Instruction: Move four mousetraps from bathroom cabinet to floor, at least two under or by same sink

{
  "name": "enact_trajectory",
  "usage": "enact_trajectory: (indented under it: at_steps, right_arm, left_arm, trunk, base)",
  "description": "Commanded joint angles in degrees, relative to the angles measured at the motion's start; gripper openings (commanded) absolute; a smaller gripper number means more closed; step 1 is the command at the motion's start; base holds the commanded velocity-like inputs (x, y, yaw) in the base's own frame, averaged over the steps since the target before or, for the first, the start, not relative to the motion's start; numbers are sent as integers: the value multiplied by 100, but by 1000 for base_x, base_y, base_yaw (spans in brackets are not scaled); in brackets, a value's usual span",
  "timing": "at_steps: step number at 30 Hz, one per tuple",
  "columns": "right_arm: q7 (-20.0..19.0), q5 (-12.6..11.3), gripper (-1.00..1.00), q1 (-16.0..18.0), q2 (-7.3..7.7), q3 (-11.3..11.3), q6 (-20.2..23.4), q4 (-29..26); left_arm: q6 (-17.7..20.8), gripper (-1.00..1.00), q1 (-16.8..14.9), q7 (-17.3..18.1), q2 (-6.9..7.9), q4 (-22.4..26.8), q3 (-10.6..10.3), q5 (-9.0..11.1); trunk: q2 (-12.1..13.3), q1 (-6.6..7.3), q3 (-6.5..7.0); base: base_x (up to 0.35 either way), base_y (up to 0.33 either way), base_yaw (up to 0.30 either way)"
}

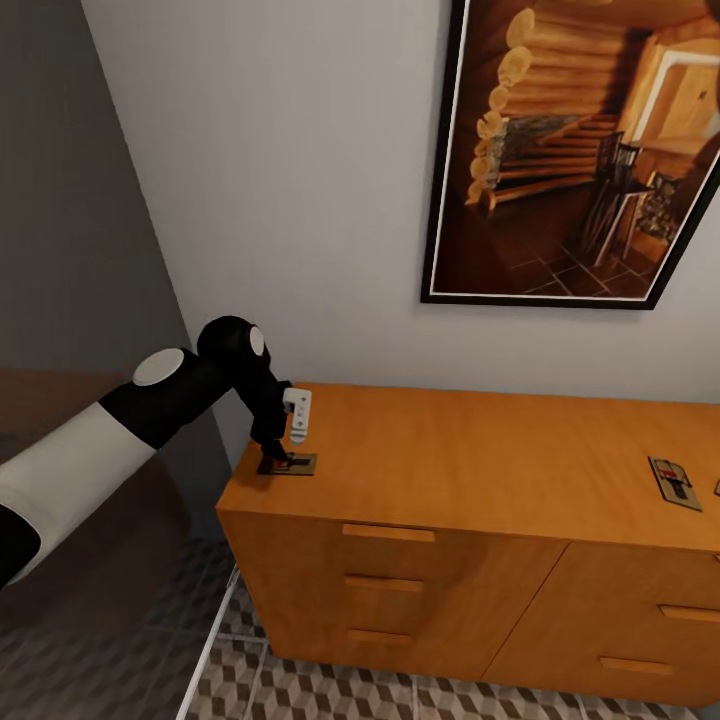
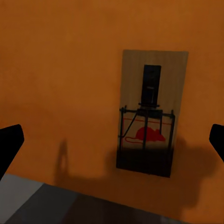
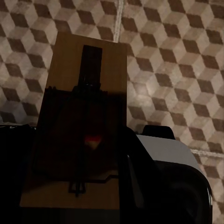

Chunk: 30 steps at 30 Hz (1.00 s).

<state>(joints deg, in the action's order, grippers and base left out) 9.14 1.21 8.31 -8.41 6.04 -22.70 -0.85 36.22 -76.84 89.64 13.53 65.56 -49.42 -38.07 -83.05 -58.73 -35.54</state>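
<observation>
Head view shows the orange-brown cabinet [image 1: 470,470] against a pale wall under a framed picture [image 1: 580,150]; its flat top is mostly bare, cube-patterned bathroom floor [image 1: 330,690] at 6 o'clock; the left gripper [image 1: 283,452] hangs over a mousetrap [image 1: 290,464] near the top's front-left corner, close to both edges, fingers spread wide either side of it, not touching; another mousetrap [image 1: 674,483] lies at 3 o'clock; the right gripper [image 3: 74,186] holds a held mousetrap [image 3: 81,112] over the tiles.
</observation>
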Motion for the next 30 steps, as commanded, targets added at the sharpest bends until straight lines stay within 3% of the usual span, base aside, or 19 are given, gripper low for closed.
enact_trajectory:
  at_steps: [1, 24, 30]
  right_arm:
    - [43, 11, -100, 4, -2, 46, -7, 6]
    - [37, 11, -100, 3, -3, 46, -6, 6]
    - [35, 11, -100, 1, -8, 46, -6, 6]
  left_arm:
    - [61, 100, -6, 36, 6, 9, -12, -32]
    - [69, 100, -6, 36, -6, 11, -111, -25]
    - [69, 100, -6, 36, 19, 3, -388, -16]
  trunk:
    - [-3, 0, -6]
    - [-3, 0, -6]
    - [-3, 0, -6]
  base:
    - [0, 0, 0]
    - [0, 0, 0]
    - [0, 0, 0]
